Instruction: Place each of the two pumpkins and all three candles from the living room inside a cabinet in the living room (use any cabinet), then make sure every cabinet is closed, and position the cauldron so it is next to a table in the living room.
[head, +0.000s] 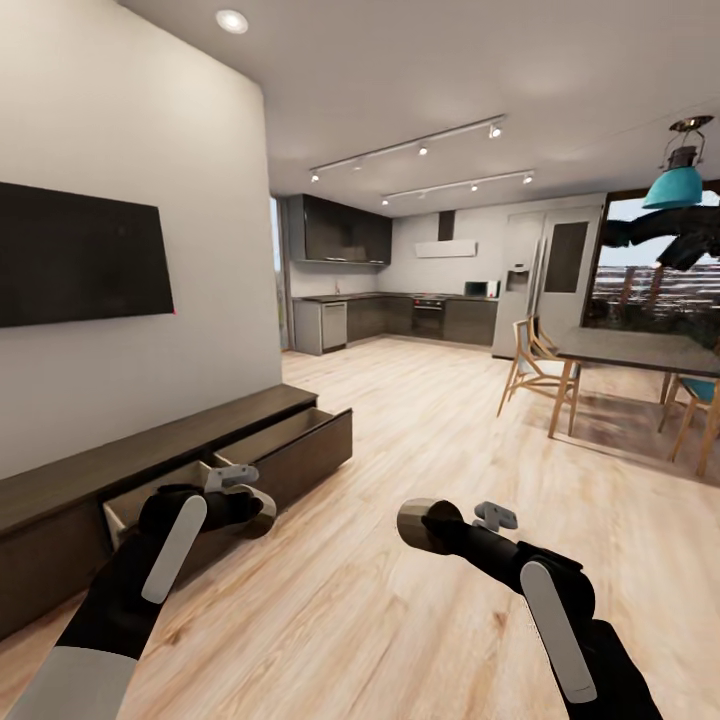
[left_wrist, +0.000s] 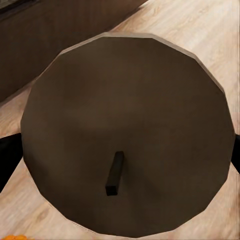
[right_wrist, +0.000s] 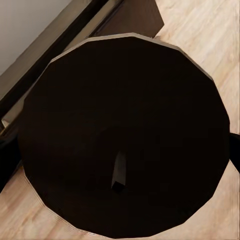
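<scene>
Left tool (head: 262, 512) around candle (left_wrist: 127, 135), wick toward camera

Wood floor (head: 420, 420) carries long dark cabinet (head: 150, 460), drawers open, along wall; dining table (head: 640, 350), chairs (head: 535, 375) beyond.

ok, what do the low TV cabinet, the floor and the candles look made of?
Cabinet: dark-brown wood look, matte, faint grain on flat handleless fronts; the open drawers show paler beige insides. Floor: light wood planks, visible seams and grain, slight sheen. Candle in the left gripper and candle in the right gripper: smooth dull beige-grey, faceted round top with a dark wick, probably wax.
</scene>
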